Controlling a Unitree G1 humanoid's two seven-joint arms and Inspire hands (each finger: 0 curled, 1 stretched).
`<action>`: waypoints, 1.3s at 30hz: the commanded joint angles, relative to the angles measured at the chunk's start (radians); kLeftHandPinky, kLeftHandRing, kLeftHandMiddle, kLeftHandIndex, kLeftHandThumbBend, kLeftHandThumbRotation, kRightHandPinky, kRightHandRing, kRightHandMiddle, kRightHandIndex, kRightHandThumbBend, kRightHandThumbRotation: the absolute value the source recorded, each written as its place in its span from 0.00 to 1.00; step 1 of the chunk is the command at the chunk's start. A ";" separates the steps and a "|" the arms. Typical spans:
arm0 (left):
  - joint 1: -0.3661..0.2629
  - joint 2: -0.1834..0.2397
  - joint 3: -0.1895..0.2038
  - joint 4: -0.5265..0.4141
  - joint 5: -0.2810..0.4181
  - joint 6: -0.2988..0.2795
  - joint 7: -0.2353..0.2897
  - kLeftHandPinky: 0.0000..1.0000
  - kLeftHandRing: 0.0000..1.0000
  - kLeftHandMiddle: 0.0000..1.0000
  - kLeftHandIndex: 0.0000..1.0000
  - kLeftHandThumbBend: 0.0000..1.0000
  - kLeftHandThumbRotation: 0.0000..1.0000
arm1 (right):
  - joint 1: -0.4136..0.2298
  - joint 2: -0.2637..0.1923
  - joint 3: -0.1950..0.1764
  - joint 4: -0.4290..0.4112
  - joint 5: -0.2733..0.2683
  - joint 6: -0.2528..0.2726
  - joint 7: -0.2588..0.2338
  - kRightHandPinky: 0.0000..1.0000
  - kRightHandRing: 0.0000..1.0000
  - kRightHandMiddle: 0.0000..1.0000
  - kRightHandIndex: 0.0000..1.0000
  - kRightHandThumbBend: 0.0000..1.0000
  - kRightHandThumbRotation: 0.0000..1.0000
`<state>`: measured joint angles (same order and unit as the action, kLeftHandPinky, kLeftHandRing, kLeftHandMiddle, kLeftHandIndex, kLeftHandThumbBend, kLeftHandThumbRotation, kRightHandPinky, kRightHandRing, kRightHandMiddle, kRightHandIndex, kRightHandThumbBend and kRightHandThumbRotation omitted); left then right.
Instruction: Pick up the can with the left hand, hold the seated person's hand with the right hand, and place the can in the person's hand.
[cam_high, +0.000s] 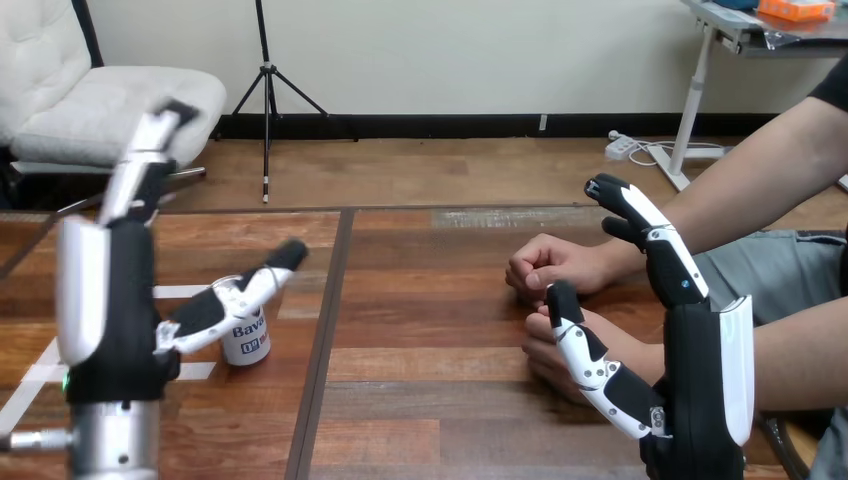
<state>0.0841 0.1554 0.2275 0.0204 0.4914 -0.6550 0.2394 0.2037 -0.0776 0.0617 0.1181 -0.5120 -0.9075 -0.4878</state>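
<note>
A small white can (246, 338) with blue print stands upright on the wooden table (420, 300) at the left. My left hand (115, 300) is raised just left of the can, fingers up but slightly bent and thumb reaching over the can's top, apart from it. My right hand (690, 350) is raised at the right, open, fingers slightly bent and thumb spread. The person's nearer hand (555, 350) rests on the table just behind my right thumb, whether they touch I cannot tell. Their farther hand (548, 265) lies curled on the table beyond it.
White tape marks (40, 375) run across the table at the left, under and around the can. A dark seam (325, 330) splits the tabletop down the middle. The person's forearms (760, 180) come in from the right edge.
</note>
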 joint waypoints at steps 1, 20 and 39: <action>-0.018 0.070 -0.018 -0.104 0.051 0.125 -0.083 0.81 0.88 0.90 0.87 0.82 0.31 | -0.053 0.006 -0.006 0.004 0.012 0.006 0.010 0.79 0.85 0.86 0.80 0.34 0.22; -0.027 0.153 -0.055 -0.257 0.161 0.387 -0.234 0.67 0.81 0.87 0.84 0.90 0.31 | -0.050 0.007 -0.009 0.001 0.013 0.009 0.020 0.81 0.85 0.86 0.79 0.33 0.23; -0.065 0.208 -0.098 -0.275 0.194 0.496 -0.301 0.67 0.80 0.86 0.84 0.89 0.27 | -0.049 0.005 -0.010 0.002 0.015 0.012 0.024 0.81 0.85 0.86 0.79 0.33 0.23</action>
<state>0.0886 0.3259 0.1540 -0.2155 0.6789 -0.1702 -0.0585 0.2035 -0.0778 0.0615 0.1181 -0.5086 -0.8978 -0.4658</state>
